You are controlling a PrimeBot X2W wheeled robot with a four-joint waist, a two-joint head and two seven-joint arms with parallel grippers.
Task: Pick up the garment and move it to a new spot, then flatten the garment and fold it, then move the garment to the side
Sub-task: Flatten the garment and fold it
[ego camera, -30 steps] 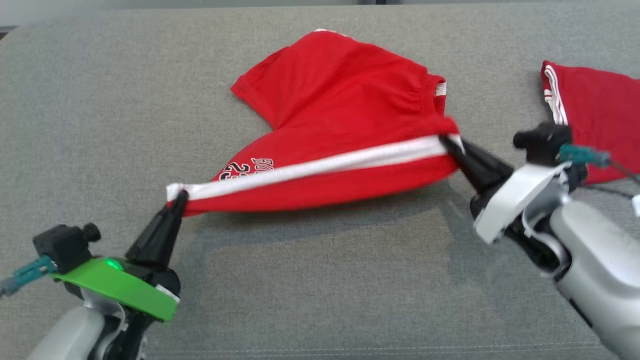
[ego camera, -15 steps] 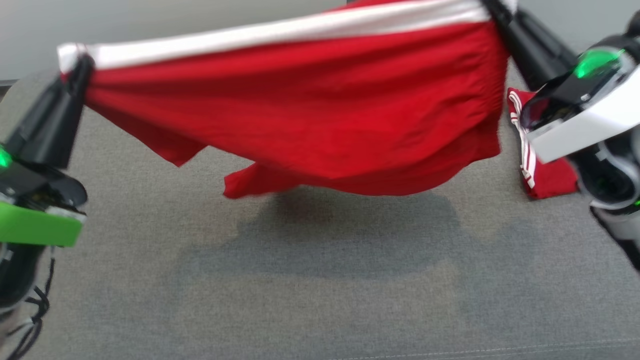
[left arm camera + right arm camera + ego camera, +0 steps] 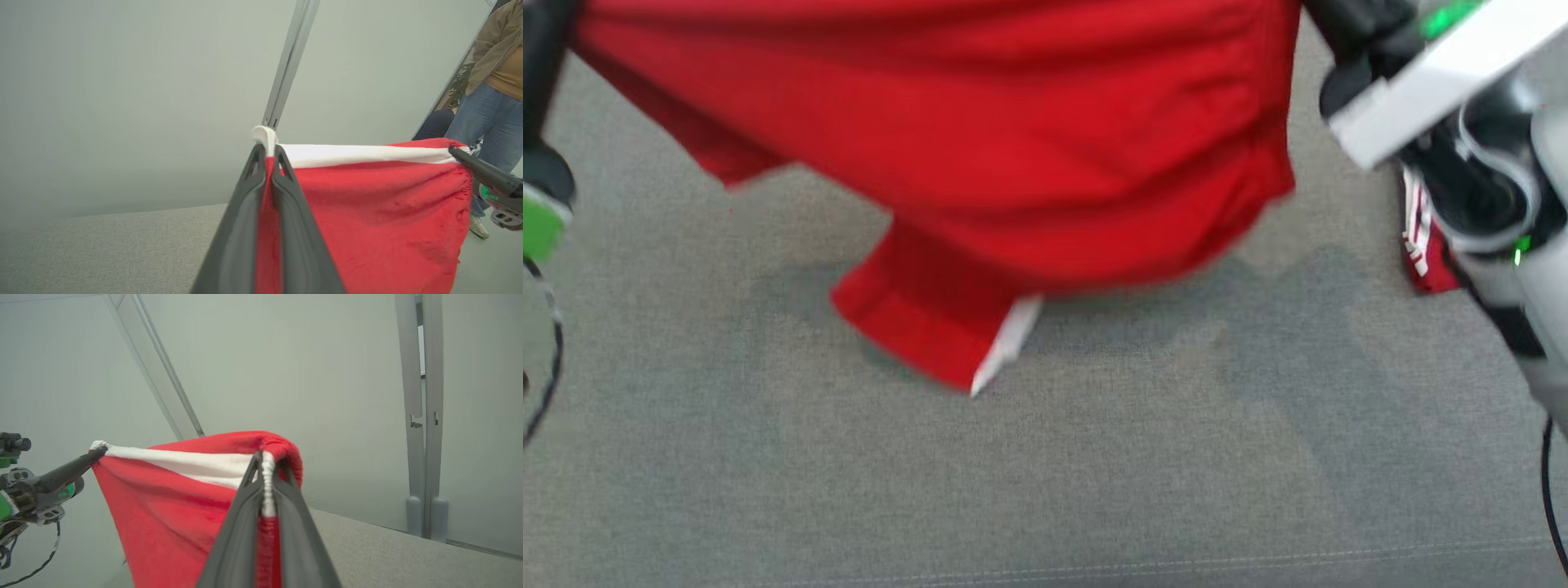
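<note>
**Head view.** The red garment (image 3: 1013,147) hangs across the upper half of the frame, above the grey cushioned surface (image 3: 1094,474). One leg with a white edge droops toward lower centre; I cannot tell whether it touches the surface.

**Left wrist view.** At frame centre my left gripper (image 3: 268,149) has its fingers pinched tight on one end of the garment's white band (image 3: 359,154). A person (image 3: 496,94) stands at upper right.

**Right wrist view.** At frame centre my right gripper (image 3: 267,459) is clamped on the band's other end, and the band runs taut between the two grippers.

A second red item (image 3: 1421,261) lies at the right edge of the head view.
</note>
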